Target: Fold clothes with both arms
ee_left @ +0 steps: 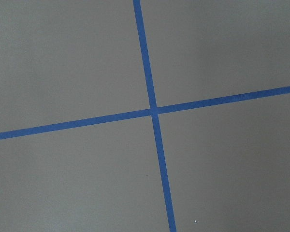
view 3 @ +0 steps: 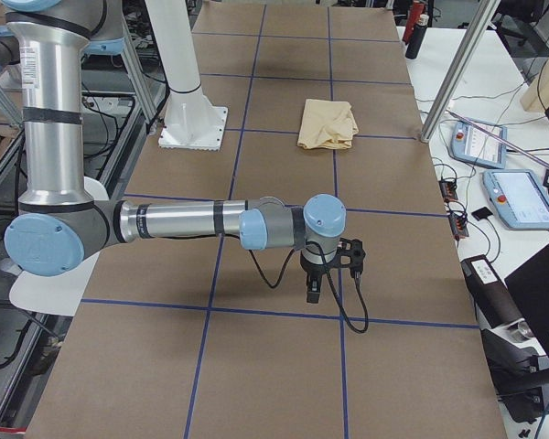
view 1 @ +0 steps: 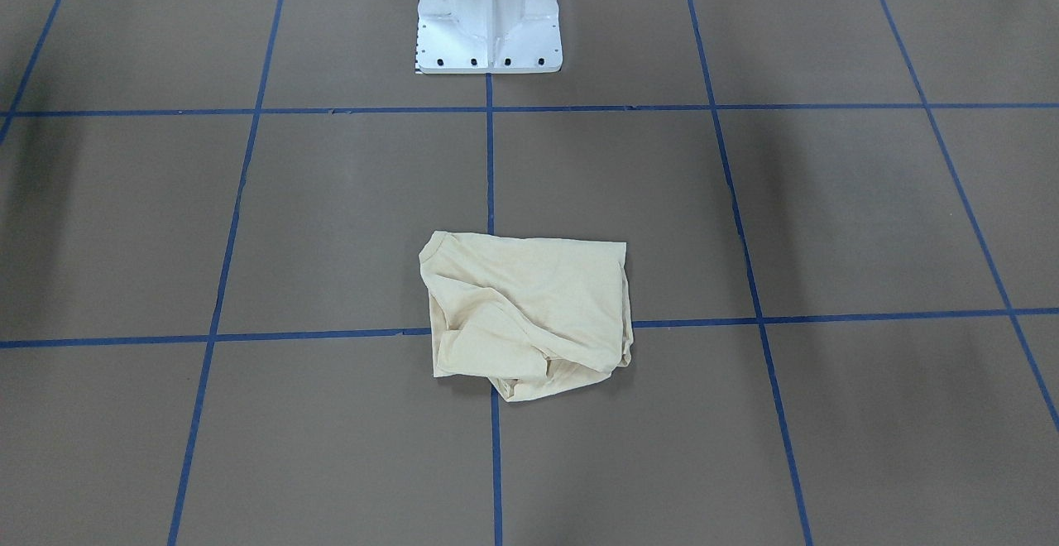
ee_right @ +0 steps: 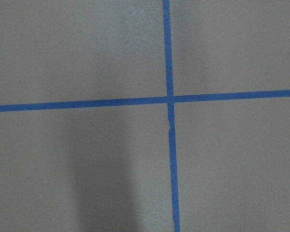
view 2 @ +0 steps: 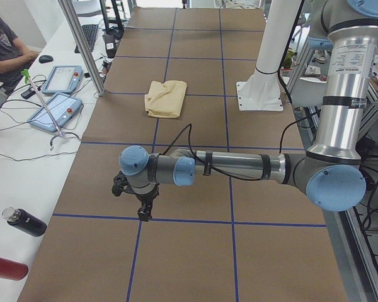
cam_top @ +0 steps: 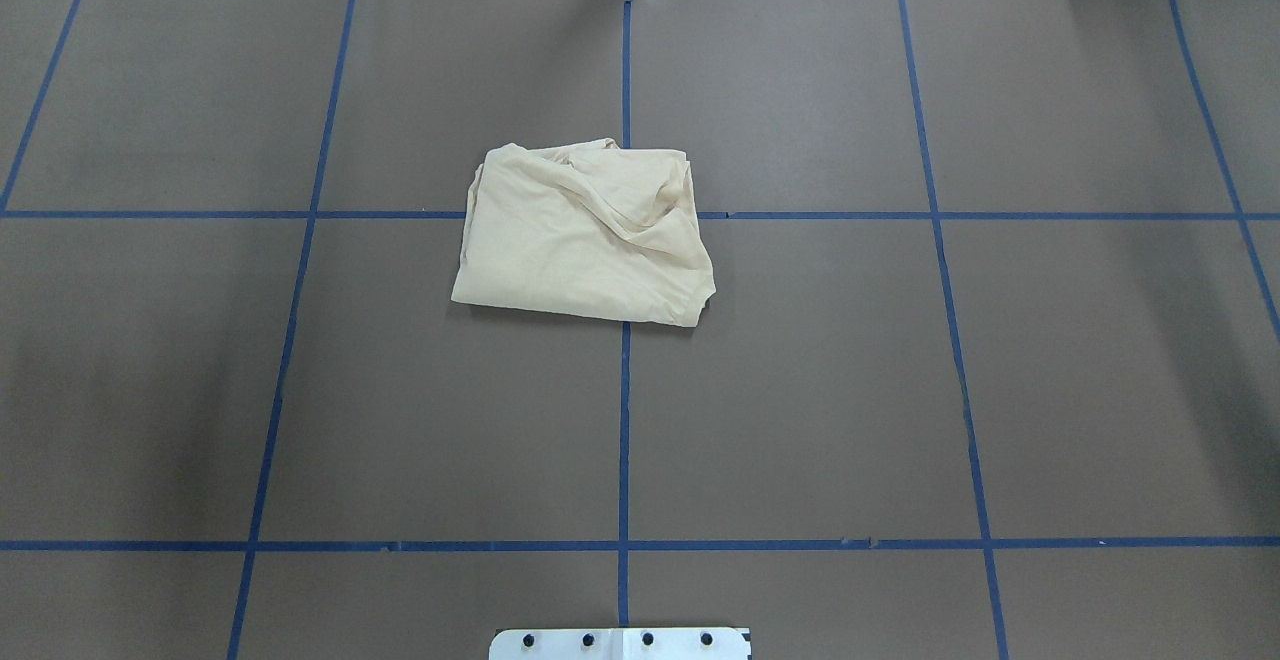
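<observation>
The pale cream-yellow T-shirt point(cam_top: 585, 235) lies folded into a compact, slightly rumpled bundle at the middle of the table, over a tape crossing. It also shows in the front-facing view point(view 1: 525, 314) and small in both side views point(view 2: 165, 97) point(view 3: 328, 124). Its print and label are hidden. The left arm's gripper point(view 2: 143, 211) hangs over the table's left end, far from the shirt. The right arm's gripper point(view 3: 314, 291) hangs over the right end, equally far. Both show only in side views, so I cannot tell whether they are open or shut.
The brown table point(cam_top: 800, 390) carries a blue tape grid. The white pedestal base point(view 1: 488, 25) stands at the robot side. Tablets point(view 2: 55, 111) and bottles point(view 2: 24, 221) lie on the white bench beyond the far edge. An operator point(view 2: 3, 47) sits there.
</observation>
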Robot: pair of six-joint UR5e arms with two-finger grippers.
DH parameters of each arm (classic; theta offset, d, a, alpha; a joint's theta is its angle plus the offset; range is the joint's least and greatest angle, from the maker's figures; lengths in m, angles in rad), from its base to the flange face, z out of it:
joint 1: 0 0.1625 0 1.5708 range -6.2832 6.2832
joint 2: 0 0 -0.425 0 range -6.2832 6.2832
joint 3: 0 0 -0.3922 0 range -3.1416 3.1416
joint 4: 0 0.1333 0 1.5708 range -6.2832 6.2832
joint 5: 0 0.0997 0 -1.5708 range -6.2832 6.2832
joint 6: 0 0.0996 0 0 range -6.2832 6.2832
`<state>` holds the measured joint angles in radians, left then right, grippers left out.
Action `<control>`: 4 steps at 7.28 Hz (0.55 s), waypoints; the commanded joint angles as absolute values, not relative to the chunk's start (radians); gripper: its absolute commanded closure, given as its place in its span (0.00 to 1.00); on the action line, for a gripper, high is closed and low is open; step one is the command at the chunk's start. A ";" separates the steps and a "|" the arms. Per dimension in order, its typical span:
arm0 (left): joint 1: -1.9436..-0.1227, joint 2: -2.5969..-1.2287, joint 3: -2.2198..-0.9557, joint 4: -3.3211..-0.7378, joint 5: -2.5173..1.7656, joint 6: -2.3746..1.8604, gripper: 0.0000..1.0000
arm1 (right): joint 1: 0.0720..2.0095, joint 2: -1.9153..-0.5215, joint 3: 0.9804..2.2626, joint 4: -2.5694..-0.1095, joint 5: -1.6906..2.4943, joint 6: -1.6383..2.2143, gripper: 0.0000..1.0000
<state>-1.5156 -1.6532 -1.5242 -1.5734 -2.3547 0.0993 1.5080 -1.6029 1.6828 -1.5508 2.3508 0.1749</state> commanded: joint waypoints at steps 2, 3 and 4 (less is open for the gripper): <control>-1.516 -1.651 -1.526 -1.572 -2.355 0.098 0.01 | 1.508 -1.603 1.681 -1.552 2.352 0.175 0.00; -1.517 -1.651 -1.526 -1.572 -2.356 0.098 0.01 | 1.508 -1.603 1.681 -1.552 2.352 0.175 0.00; -1.517 -1.651 -1.528 -1.571 -2.356 0.098 0.01 | 1.508 -1.603 1.681 -1.552 2.356 0.175 0.00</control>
<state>-1.5164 -1.6507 -1.5267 -1.5720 -2.3557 0.0982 1.5079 -1.6030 1.6816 -1.5523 2.3526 0.1749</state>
